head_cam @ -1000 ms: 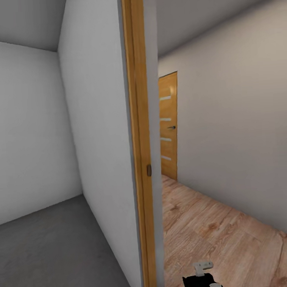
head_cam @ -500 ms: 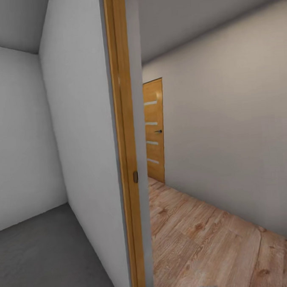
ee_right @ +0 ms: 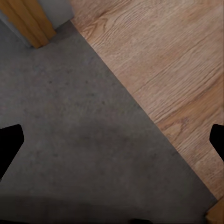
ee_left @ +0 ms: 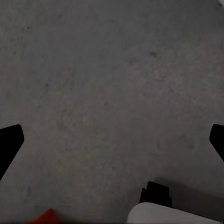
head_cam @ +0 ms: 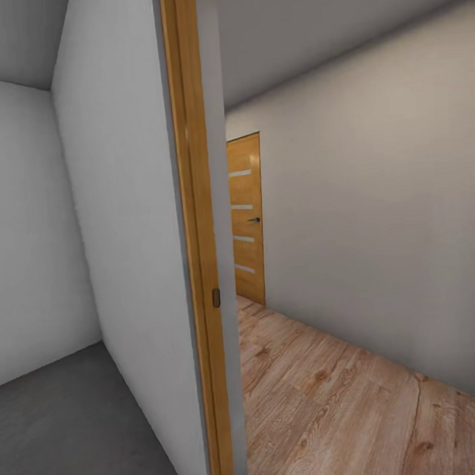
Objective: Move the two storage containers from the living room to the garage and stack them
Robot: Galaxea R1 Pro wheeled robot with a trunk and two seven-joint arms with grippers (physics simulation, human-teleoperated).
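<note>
Stood at a threshold; wooden door frame (head_cam: 197,268) dead ahead in the head view, rough grey concrete floor (head_cam: 59,431) on the left side of it, light wood-plank flooring (head_cam: 332,400) on the right, running to a closed wooden door (head_cam: 247,219) down the passage; same seam of concrete and planks under the right gripper (ee_right: 112,144), fingers wide apart, gripping nothing; left gripper (ee_left: 112,140) likewise spread and empty, hanging over bare concrete; glimpsed a sliver of orange-red (ee_left: 44,216) at the edge of the left wrist view, probably a corner of a storage container, so nearer the left arm than the right; too little shown to judge its long axis or exact bearing from the fingers.
</note>
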